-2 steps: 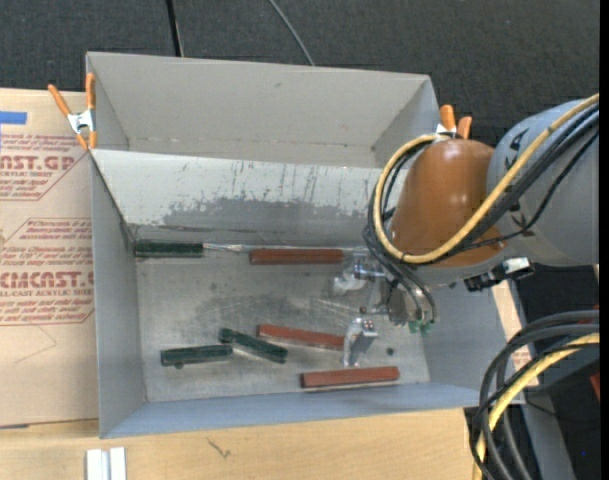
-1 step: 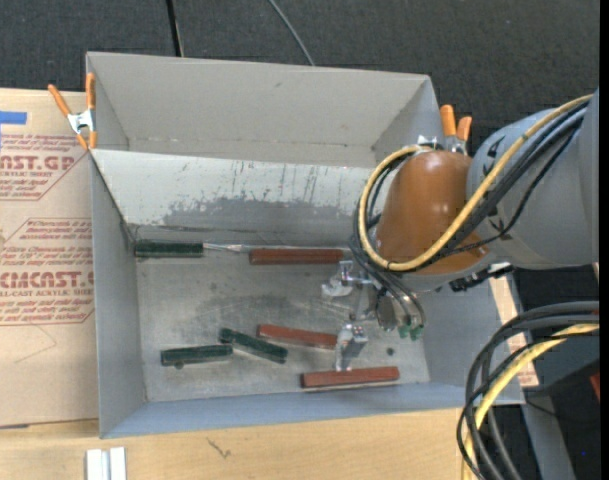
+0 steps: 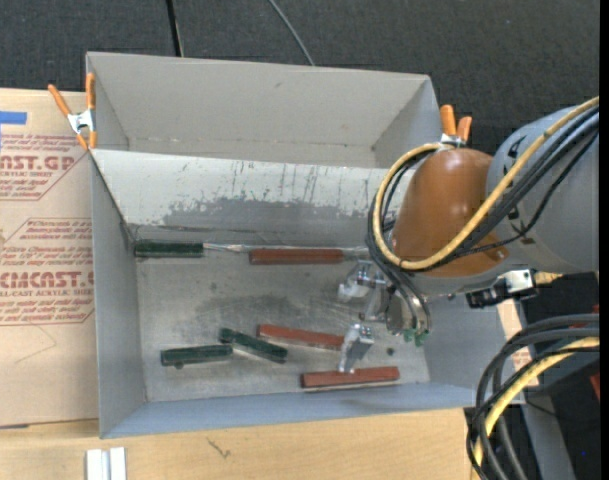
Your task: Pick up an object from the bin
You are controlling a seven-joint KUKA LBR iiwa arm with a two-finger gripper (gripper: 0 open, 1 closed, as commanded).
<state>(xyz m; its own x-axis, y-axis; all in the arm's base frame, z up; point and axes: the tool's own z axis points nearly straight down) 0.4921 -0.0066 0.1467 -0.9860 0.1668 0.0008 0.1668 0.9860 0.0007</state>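
Since the nearest red-brown bar [image 3: 302, 336] lies toward the front of the bin floor with its long axis running left to right, dipping a little at the right, its right end comes up just beside the lower of the two silver fingertips [image 3: 356, 348]. The rest of it stretches leftward, away from the jaws. The jaws stand apart with nothing between them, and their gap seems to run across the bar's length, which I judge suits closing on that end.

A second red-brown bar [image 3: 349, 376] lies just below, near the front wall. A slanted green bar [image 3: 259, 346] meets the first bar's left end, with a flat green bar [image 3: 196, 354] beyond. Well apart at the back lie a rear red-brown bar [image 3: 296, 256] and a rear green bar [image 3: 169, 250], all inside the grey bin [image 3: 254, 118].
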